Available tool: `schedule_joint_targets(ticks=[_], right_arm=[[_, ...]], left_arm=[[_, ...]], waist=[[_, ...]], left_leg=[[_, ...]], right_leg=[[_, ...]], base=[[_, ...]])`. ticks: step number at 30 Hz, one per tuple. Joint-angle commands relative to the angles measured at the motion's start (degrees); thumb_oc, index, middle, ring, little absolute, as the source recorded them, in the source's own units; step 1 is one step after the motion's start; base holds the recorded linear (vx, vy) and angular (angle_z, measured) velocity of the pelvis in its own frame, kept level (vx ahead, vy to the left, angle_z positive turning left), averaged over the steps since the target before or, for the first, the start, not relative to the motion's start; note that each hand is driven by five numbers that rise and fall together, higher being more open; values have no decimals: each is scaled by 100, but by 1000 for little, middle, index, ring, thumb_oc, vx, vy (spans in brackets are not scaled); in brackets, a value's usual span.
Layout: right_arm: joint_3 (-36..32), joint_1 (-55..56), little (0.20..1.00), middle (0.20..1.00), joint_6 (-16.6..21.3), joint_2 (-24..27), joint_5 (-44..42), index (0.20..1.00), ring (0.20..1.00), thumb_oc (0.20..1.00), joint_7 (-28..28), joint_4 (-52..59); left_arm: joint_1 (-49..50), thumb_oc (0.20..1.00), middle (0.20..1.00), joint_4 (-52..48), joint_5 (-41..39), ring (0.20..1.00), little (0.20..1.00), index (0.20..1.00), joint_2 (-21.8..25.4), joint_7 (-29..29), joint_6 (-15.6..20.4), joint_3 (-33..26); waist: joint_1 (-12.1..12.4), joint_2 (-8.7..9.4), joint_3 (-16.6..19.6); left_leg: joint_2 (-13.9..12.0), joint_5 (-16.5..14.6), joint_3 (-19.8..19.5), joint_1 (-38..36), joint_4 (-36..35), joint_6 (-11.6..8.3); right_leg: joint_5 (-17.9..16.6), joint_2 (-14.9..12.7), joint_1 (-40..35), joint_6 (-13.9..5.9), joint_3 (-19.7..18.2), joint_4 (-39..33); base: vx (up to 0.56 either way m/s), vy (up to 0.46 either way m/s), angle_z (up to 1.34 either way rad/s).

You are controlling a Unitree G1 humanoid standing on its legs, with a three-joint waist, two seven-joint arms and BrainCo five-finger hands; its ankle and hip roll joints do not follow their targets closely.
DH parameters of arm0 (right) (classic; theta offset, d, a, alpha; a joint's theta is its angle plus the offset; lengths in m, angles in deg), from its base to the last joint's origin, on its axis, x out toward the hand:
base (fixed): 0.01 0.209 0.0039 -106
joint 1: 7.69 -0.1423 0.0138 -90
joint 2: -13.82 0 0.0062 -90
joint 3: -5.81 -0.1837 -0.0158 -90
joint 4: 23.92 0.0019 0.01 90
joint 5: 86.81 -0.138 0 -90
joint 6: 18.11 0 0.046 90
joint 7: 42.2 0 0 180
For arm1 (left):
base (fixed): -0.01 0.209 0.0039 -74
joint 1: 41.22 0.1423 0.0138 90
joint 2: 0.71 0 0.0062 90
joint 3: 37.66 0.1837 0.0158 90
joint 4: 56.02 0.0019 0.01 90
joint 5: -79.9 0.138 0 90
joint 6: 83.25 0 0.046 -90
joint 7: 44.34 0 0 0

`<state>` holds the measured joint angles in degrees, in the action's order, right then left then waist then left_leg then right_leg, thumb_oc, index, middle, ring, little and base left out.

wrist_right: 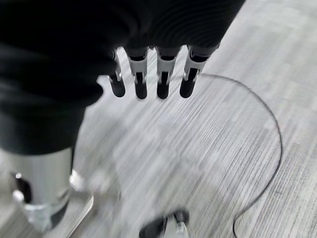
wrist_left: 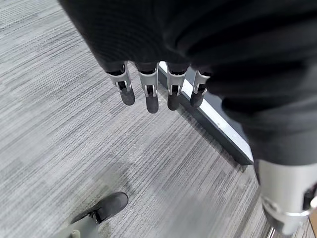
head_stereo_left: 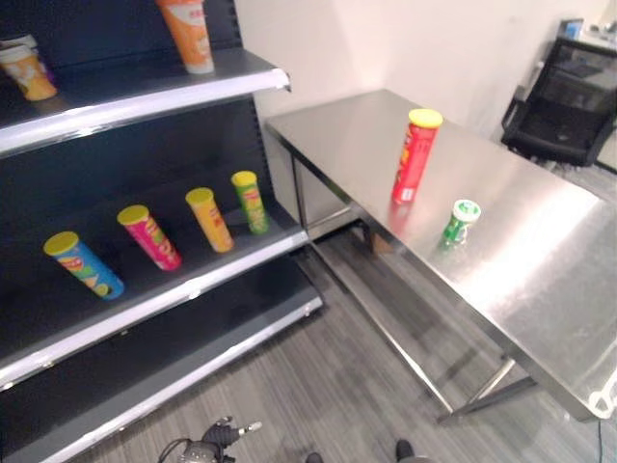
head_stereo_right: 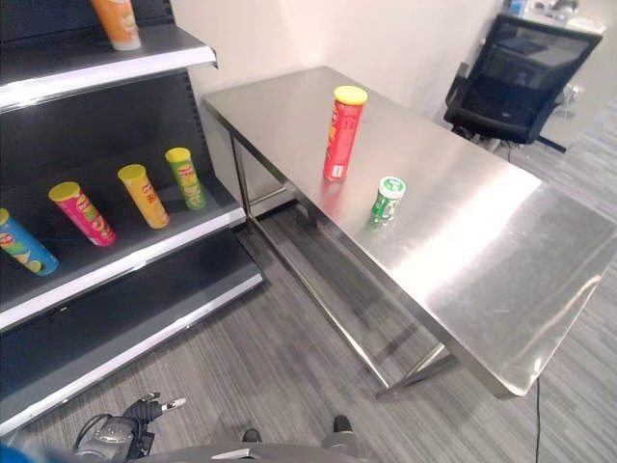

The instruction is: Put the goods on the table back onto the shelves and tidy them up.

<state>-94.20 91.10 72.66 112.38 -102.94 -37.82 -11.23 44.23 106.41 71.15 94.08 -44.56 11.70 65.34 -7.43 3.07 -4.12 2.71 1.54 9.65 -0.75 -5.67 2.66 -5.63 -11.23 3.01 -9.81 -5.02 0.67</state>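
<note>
A tall red can with a yellow lid (head_stereo_left: 415,156) stands upright near the middle of the steel table (head_stereo_left: 540,270). A short green can with a white lid (head_stereo_left: 460,222) stands just to its right, nearer the front edge. On the dark shelf unit's middle shelf (head_stereo_left: 202,285) several cans stand in a row: blue (head_stereo_left: 85,264), pink (head_stereo_left: 149,236), orange (head_stereo_left: 210,219) and green (head_stereo_left: 251,201). My left hand (wrist_left: 151,91) hangs over the grey floor with straight fingers and holds nothing. My right hand (wrist_right: 141,82) also hangs open over the floor, far from both cans.
The upper shelf (head_stereo_left: 145,96) carries an orange can (head_stereo_left: 190,34) and a smaller cup (head_stereo_left: 27,69) at the far left. A black office chair (head_stereo_left: 564,101) stands behind the table's far right corner. Grey floor lies between the shelf unit and the table.
</note>
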Motion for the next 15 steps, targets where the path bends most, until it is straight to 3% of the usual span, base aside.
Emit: schedule_joint_targets(ticks=[1, 4, 5, 6, 7, 9, 10, 11, 12, 15], right_arm=[[-955, -11, 1000, 1000, 89, 1343, -1105, 1000, 1000, 1000, 8, -318], [-1748, 160, 1000, 1000, 179, 2087, -1958, 1000, 1000, 1000, -338, -176], [-1750, 162, 1000, 1000, 179, 2089, -1959, 1000, 1000, 1000, -339, -176], [-2085, 80, 1000, 1000, 319, 2687, -2338, 1000, 1000, 1000, -520, 235], [-2274, 45, 1000, 1000, 489, 2975, -2546, 1000, 1000, 1000, -548, 602], [-2394, 149, 1000, 1000, 596, 3093, -2575, 1000, 1000, 1000, -574, 1083], [-2511, 213, 1000, 1000, 890, 3418, -2198, 1000, 1000, 1000, -462, 2558], [-2530, 233, 1000, 1000, 877, 3400, -2187, 1000, 1000, 1000, -446, 2589], [-2596, 177, 1000, 1000, 1083, 3642, -1835, 1000, 1000, 1000, -298, 3828], [-2458, -36, 1000, 1000, 1256, 3858, -1225, 1000, 1000, 1000, -136, 5071]], left_arm=[[-145, 1000, 1000, -11, 30, 1000, 1000, 1000, 87, -54, 132, -252], [-185, 1000, 1000, 28, 39, 1000, 1000, 1000, 134, -151, 124, -265], [-185, 1000, 1000, 28, 39, 1000, 1000, 1000, 132, -150, 125, -263], [-171, 1000, 1000, 24, 88, 1000, 1000, 1000, 190, -239, 129, -250], [-145, 1000, 1000, 14, 84, 1000, 1000, 1000, 186, -240, 113, -246], [-104, 1000, 1000, -30, 85, 1000, 1000, 1000, 166, -252, 117, -273], [62, 1000, 1000, -148, 36, 1000, 1000, 1000, 99, -265, 144, -396], [63, 1000, 1000, -152, 38, 1000, 1000, 1000, 102, -264, 143, -391], [224, 1000, 1000, -285, 37, 1000, 1000, 1000, 33, -274, 170, -458], [359, 1000, 1000, -413, 13, 1000, 1000, 1000, -88, -249, 186, -483]], waist=[[-163, -148, -338], [-316, -124, -322], [-315, -127, -321], [-389, -62, -356], [-428, -53, -427], [-473, -10, -412], [-475, 51, -387], [-464, 56, -373], [-405, 52, -282], [-256, 45, -120]], left_leg=[[-240, -477, -86, -42, 161, -299], [-274, -502, -122, -101, 109, -346], [-276, -503, -122, -101, 109, -346], [-258, -523, -129, -136, 106, -366], [-271, -585, -166, -185, 148, -387], [-260, -572, -181, -136, 209, -413], [-267, -622, -219, -190, 270, -450], [-264, -602, -213, -168, 269, -452], [-322, -633, -232, -221, 289, -507], [-450, -597, -292, -272, 262, -586]], right_leg=[[464, -7, 139, -89, 194, 1106], [586, 253, 292, -35, 81, 808], [585, 254, 291, -35, 82, 806], [521, 442, 514, -52, -73, 497], [526, 546, 575, -70, -159, 447], [491, 567, 539, -119, -256, 310], [465, 586, 408, -93, -357, 238], [439, 583, 426, -92, -364, 222], [474, 569, 240, -47, -307, 46], [520, 582, 11, 46, -141, -160]], base=[[100, 81, -49], [74, 6, -18], [52, -39, 2], [57, -53, 7], [47, -56, 6], [49, -80, -13], [69, -101, 15], [148, -152, 48], [106, -133, 18], [125, -168, 14]])
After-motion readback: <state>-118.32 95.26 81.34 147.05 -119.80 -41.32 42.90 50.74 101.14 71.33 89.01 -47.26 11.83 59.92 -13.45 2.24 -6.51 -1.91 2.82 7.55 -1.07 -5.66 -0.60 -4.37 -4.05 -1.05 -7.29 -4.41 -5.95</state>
